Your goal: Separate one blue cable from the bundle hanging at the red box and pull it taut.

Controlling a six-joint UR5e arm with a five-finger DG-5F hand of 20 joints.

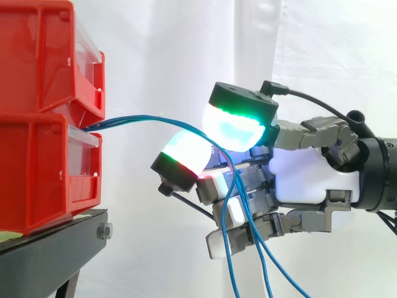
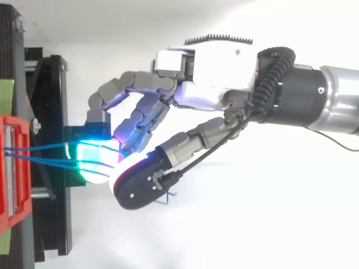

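At your left, on the black stand (image 1: 49, 248), the stacked red boxes (image 1: 43, 124) let the blue cables (image 1: 133, 117) out from the gap between them. You see the cables arch rightward into the hand (image 1: 310, 174), which reaches in level from the right. Its fingers (image 1: 239, 127) are curled, two glowing pads pinching the cables, whose ends hang below.

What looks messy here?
The blue cables. They stick out of the red bins, pass through the robot hand's curled fingers, then dangle in slack loops below it. Several are bunched together, so none looks separated or pulled tight yet.
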